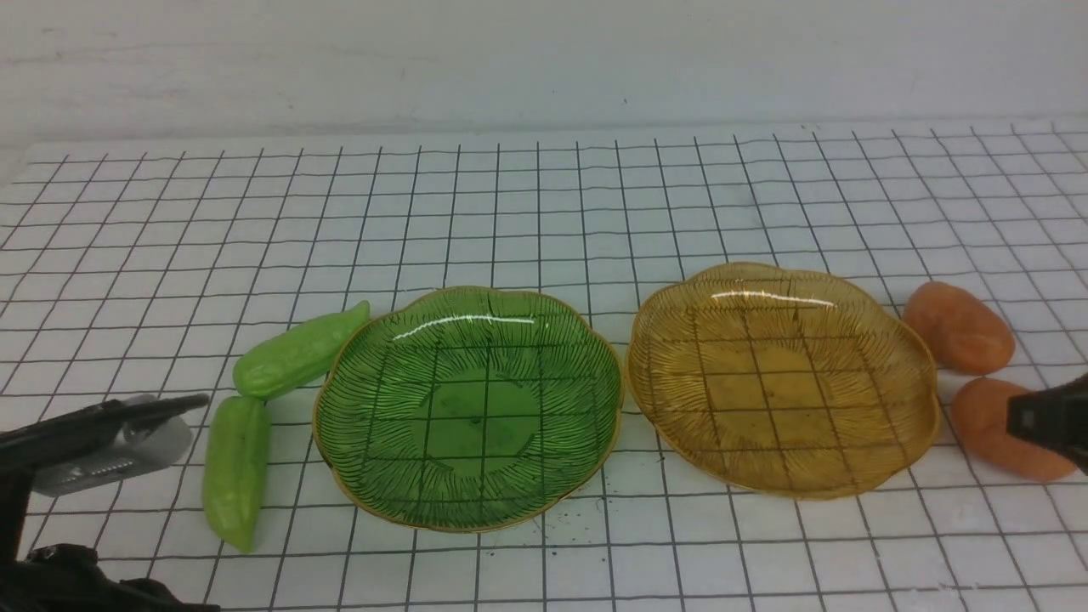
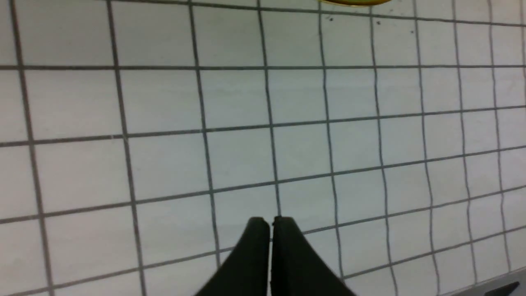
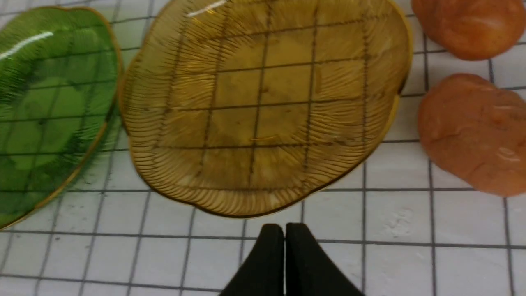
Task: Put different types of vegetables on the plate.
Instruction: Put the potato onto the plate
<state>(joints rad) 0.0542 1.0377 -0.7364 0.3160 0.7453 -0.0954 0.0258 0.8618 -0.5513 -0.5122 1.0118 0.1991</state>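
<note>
Gridded tabletop point(image 1: 544, 195), and toward its near edge two empty plates sit side by side: green plate point(image 1: 467, 408) left, amber plate point(image 1: 782, 378) right. Two cucumbers point(image 1: 299, 350) lie toward the left edge, just beside the green plate. Two potatoes point(image 1: 958, 327) sit toward the right edge, just beside the amber one. They look light, smooth and probably slippery, so I'd pinch each across its thick middle. Left jaws and right jaws are both pressed together, holding nothing.
</note>
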